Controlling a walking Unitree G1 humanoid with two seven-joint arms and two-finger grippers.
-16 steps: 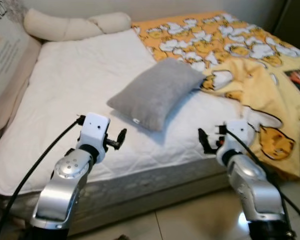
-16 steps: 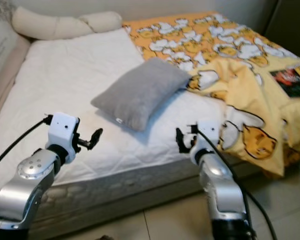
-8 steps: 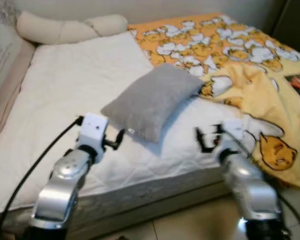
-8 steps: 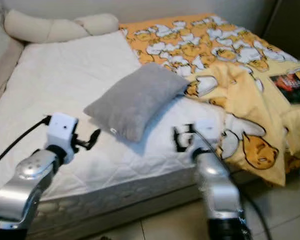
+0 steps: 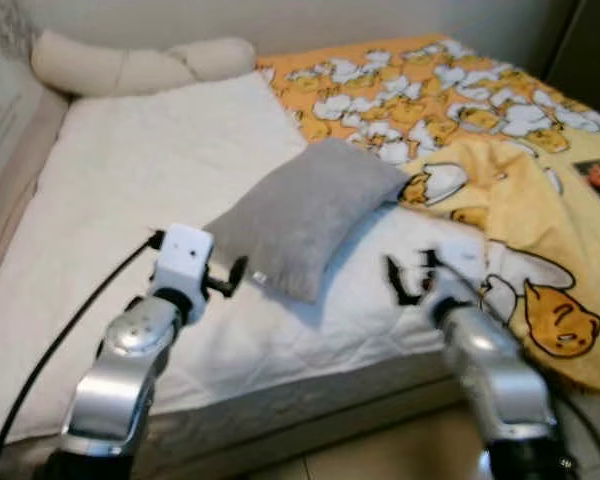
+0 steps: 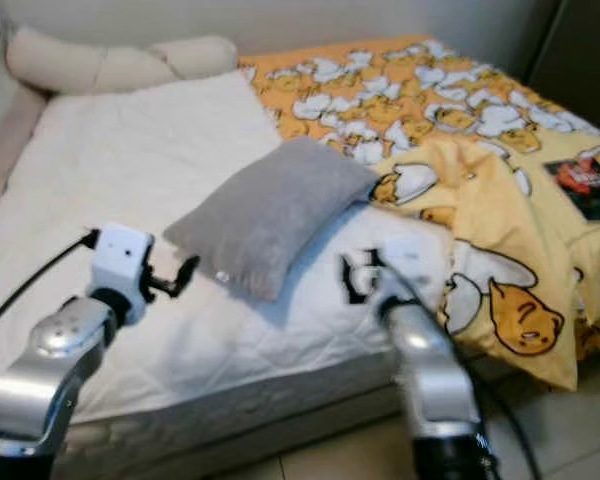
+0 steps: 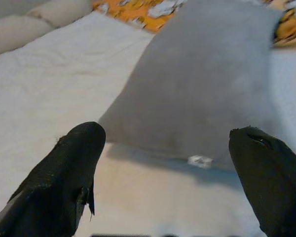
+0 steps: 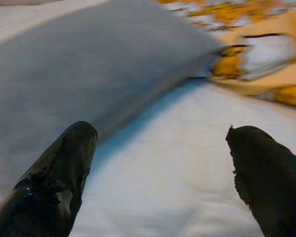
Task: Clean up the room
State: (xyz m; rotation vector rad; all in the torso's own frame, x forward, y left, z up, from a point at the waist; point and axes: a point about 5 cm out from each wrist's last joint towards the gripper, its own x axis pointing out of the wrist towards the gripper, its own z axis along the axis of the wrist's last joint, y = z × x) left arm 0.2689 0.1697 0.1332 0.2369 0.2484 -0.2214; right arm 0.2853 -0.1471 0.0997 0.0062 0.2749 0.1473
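Closing in on the pillow

Both arms have drawn nearer the bed (image 5: 130, 170); left gripper (image 5: 235, 275) at the grey pillow's (image 5: 305, 215) seven o'clock corner, right gripper (image 5: 405, 285) at four o'clock, jaws wide, empty.

Both arms forward, left pincer (image 7: 167, 182) and right pincer (image 8: 163, 177) agape.

Plain grey rectangular fabric pillow (image 5: 305, 215) with a small white tag; white quilted mattress cover (image 5: 160, 170) stitched in a diamond pattern; orange-and-yellow blanket (image 5: 460, 110) printed with white-and-yellow cartoon egg figures outlined in black; cream knotted bolster cushion (image 5: 130, 65); silver arms ending in white wrist housings and black fingers (image 7: 71, 173).
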